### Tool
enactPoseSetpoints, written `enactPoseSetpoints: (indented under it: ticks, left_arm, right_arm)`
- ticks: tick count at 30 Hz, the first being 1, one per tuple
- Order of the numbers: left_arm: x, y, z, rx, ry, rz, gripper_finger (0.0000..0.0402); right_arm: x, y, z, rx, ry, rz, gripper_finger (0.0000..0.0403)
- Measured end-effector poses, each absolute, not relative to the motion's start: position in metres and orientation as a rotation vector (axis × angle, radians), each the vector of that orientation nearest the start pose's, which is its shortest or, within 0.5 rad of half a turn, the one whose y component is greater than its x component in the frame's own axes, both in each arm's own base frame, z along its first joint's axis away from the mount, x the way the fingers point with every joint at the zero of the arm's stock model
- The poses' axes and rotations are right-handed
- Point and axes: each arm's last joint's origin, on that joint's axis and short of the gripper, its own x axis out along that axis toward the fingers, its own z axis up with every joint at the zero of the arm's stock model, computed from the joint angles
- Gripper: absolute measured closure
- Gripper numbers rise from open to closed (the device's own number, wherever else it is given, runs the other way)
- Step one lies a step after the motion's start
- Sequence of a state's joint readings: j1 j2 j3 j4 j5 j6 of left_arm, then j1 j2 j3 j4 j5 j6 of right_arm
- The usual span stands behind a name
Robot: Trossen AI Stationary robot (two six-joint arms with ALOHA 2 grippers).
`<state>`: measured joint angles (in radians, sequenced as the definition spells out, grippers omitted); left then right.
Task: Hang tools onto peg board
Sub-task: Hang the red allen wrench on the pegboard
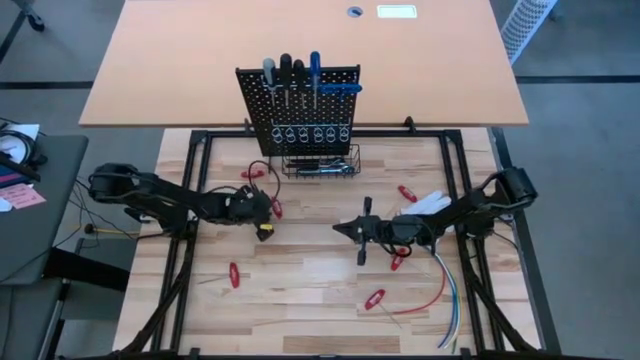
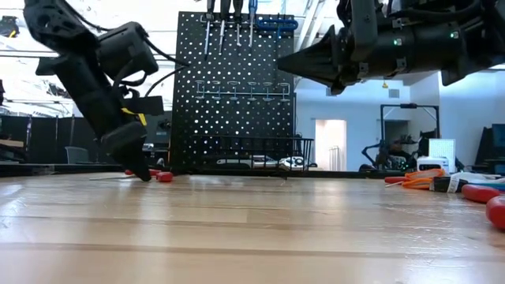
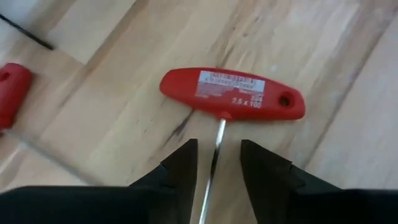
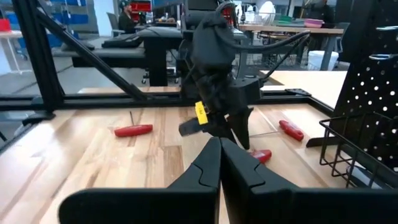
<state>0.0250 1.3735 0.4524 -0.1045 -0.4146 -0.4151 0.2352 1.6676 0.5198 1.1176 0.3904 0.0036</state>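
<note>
4 screwdrivers (image 1: 292, 75) on the peg board (image 1: 300, 108), red-handled tools (image 1: 375, 299) across the table (image 1: 310, 290)

Robotics lab / workshop floor, not a home.

Two dark arms bolted to a black metal frame (image 1: 195, 140) around a butcher-block tabletop (image 1: 310, 290); upright black peg board (image 1: 300, 105) with screwdrivers hung on it. Behind: large tan table (image 1: 300, 50), grey floor, white fan guard (image 1: 528, 25). Low view shows open room with ceiling lights, a doorway (image 2: 330, 144), black equipment racks (image 2: 402, 134). Right wrist view shows more workbenches (image 4: 280, 28) and a person seated far back (image 4: 127, 15).
</note>
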Motion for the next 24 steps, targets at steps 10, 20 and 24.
enactPoseSetpoints:
  ticks: [10, 20, 24]
  left_arm:
    - [0.209, 0.02, 0.111, -0.248, 0.72, 0.457, 0.0393]
    - [0.235, -0.004, 0.15, -0.134, 0.315, -0.113, 0.04]
    - [0.238, -0.009, 0.16, -0.108, 0.243, -0.306, 0.0401]
  right_arm:
    - [0.291, 0.052, 0.163, -0.042, 0.051, -0.174, 0.0387]
    - [0.329, 0.057, 0.177, -0.314, 0.423, -0.024, 0.0262]
    - [0.344, 0.063, 0.201, -0.493, 0.429, 0.023, 0.0194]
